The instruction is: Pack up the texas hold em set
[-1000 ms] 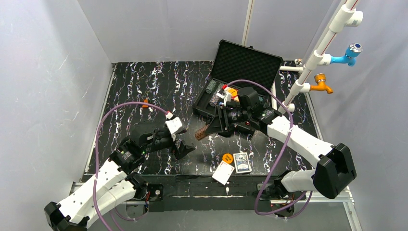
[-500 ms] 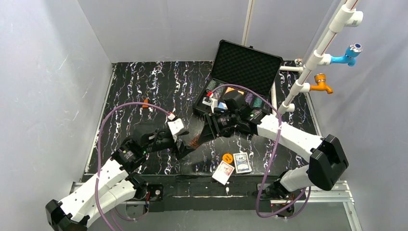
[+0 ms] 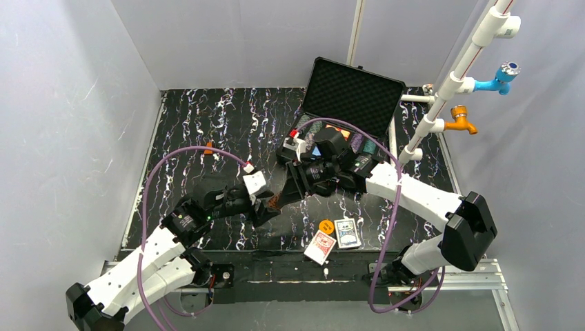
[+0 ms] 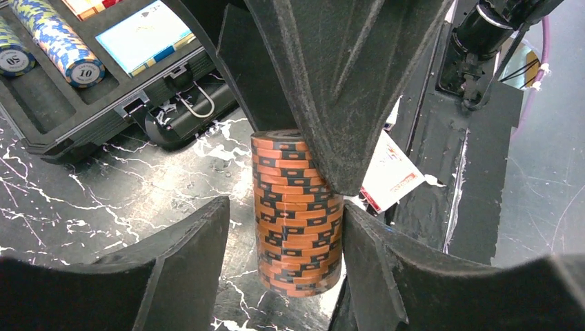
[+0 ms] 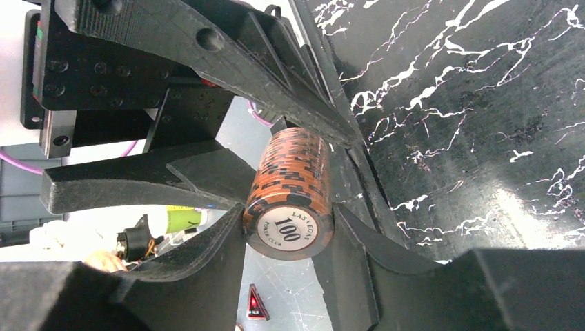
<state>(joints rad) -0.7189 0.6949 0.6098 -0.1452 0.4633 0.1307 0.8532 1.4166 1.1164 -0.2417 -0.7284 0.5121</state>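
Black white-veined tabletop (image 3: 207, 117); pale grey walls (image 3: 69, 103); white pipe (image 3: 474, 55) at right.

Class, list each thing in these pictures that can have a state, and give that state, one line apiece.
right gripper: shut on the orange chip stack
left gripper: open around that stack
case: open, lid raised
red deck: flat on the table, outside the case
blue deck: likewise outside, flat
orange disc: likewise outside, flat

The end of the orange chip stack (image 5: 290, 200) reads "100 LAS VEGAS POKER CLUB". The blue-and-yellow chip stack (image 4: 58, 41) shows "10" and the neighbouring stack (image 4: 11, 55) "50".
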